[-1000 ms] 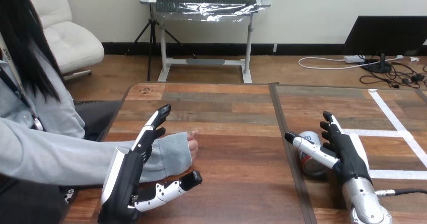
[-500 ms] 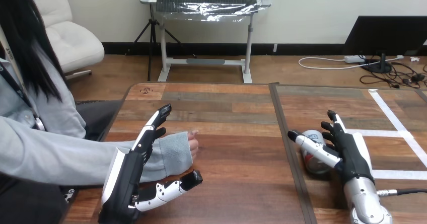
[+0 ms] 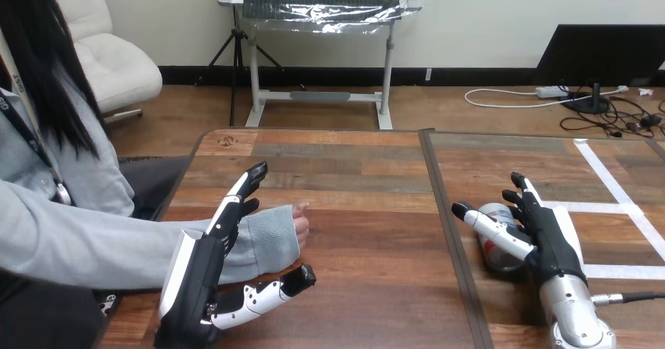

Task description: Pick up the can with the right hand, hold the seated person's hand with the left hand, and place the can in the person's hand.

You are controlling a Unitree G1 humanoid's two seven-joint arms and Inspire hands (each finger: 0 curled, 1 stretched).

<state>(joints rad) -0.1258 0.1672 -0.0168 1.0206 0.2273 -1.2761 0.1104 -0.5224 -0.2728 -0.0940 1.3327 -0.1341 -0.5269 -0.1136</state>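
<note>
Right hand point(image 3: 550, 243): open, fingers straight. Its thumb lies across the can point(image 3: 502, 262) and its fingers are on the can's far side, not closed on it. The can lies on its side on the table point(image 3: 368, 200), right of the centre seam.

Left hand point(image 3: 192, 280): open, with its fingers along the far side of the person's grey sleeve point(image 3: 265, 239) and its thumb on the near side, not curled round it. The person's hand point(image 3: 300, 222) is loosely curled, low over the table, well apart from the can.

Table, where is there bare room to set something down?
Bare: mid-table between the person's hand and the can, and the far strip of the table. Crowded: the left hand flanking the person's sleeve, the right hand against the can.
</note>
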